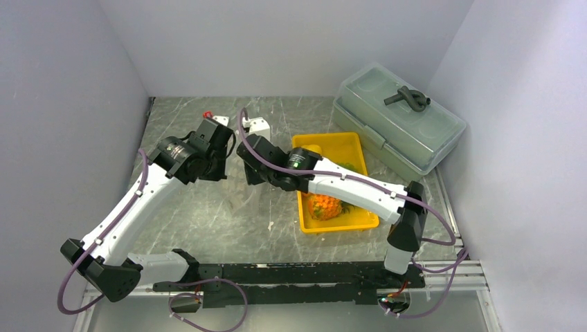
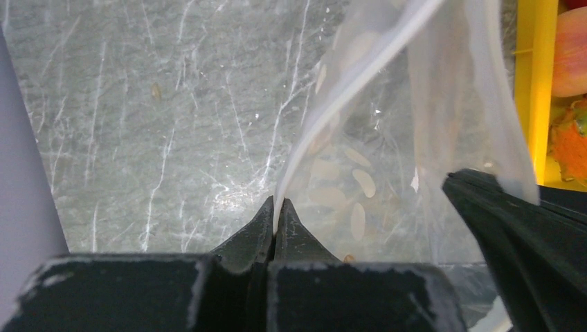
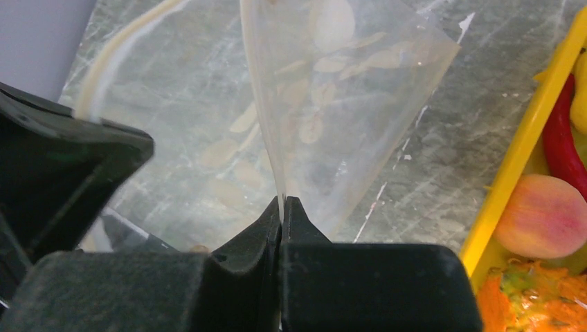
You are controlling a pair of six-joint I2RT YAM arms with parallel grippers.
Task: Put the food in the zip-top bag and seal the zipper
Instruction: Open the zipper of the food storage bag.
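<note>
Only the wrist views show the grips. The left end effector [image 2: 277, 207] is pinched together on the rim of the zip-top bag [image 2: 387, 159], and the right end effector [image 3: 282, 206] is clamped on its film. The bag is held over the desk [image 2: 138, 104]. Its dotted body falls away from the fingertips, and the zipper [image 2: 332, 104] slants from one grip toward the other. Beyond it, the yellow tray [image 3: 516, 162] holds the chili [image 3: 561, 149], the round fruit [image 3: 545, 216] and the pineapple [image 1: 325, 206], which the right forearm partly crosses in the top view. Farthest back stands the lidded box [image 1: 398, 117].

Plain pale lavender walls [image 1: 277, 41] on three sides, grey marble-patterned tabletop [image 1: 208, 214] with white veins, soft even light
</note>
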